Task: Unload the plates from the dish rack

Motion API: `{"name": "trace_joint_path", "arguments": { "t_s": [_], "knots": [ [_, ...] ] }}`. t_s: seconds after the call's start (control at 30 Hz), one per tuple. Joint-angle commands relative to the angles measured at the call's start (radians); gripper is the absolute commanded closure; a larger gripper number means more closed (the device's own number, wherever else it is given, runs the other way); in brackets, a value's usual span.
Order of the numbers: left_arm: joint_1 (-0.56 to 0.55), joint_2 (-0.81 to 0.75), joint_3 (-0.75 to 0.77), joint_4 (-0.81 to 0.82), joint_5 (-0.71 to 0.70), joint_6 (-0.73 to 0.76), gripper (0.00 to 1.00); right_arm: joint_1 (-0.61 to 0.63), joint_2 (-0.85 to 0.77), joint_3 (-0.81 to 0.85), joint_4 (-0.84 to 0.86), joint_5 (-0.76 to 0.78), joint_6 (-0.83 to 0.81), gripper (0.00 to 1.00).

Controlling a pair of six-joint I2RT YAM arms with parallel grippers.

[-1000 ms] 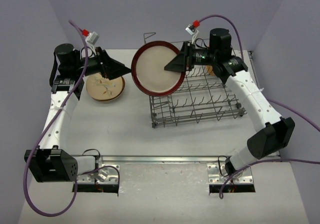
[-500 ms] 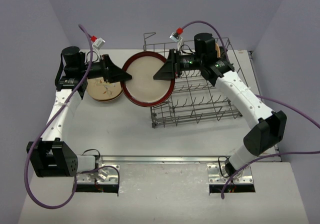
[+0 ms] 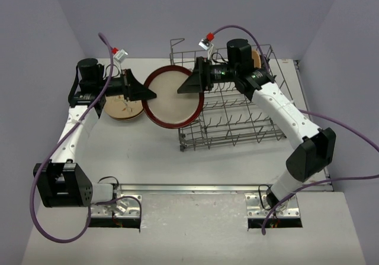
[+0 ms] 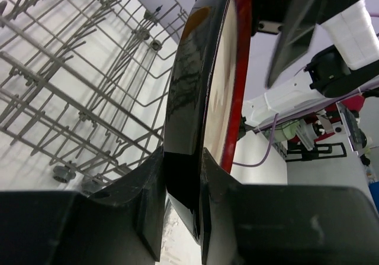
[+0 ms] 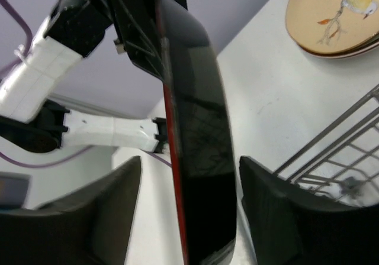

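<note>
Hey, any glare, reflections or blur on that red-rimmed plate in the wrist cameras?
Left wrist: the plate has a glossy dark back mirroring the dish rack wires, and the left fingers look soft close up. Right wrist: a faint wire grid mirrored again, right fingers blurred. Top view: even light, soft shadows, no obvious glare.

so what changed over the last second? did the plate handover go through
The red-rimmed plate was moved only slightly left, at the end of the dish rack, toward the stack of plates on the table. The left gripper closed on its rim, and the right gripper has spread its jaws off it. Rack and stack stayed put.
</note>
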Motion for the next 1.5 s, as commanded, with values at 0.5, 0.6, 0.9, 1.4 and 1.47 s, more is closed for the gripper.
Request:
{"name": "trace_joint_path", "arguments": {
  "t_s": [0.5, 0.6, 0.9, 1.4, 1.47],
  "knots": [
    [0.458, 0.35, 0.185, -0.23, -0.084, 0.213, 1.0, -0.113, -0.133, 0.054, -0.081, 0.263, -0.094, 0.01],
    [0.469, 0.428, 0.214, -0.275, -0.143, 0.282, 1.0, -0.114, -0.139, 0.05, -0.081, 0.261, -0.098, 0.01],
    [0.5, 0.527, 0.23, -0.253, -0.269, 0.289, 1.0, -0.115, -0.134, 0.042, -0.083, 0.252, -0.101, 0.01],
    [0.505, 0.588, 0.234, -0.235, -0.368, 0.287, 0.69, -0.115, -0.124, 0.039, -0.081, 0.242, -0.103, 0.01],
    [0.504, 0.578, 0.236, -0.236, -0.399, 0.29, 0.64, -0.115, -0.124, 0.041, -0.081, 0.24, -0.103, 0.01]
  ]
}}
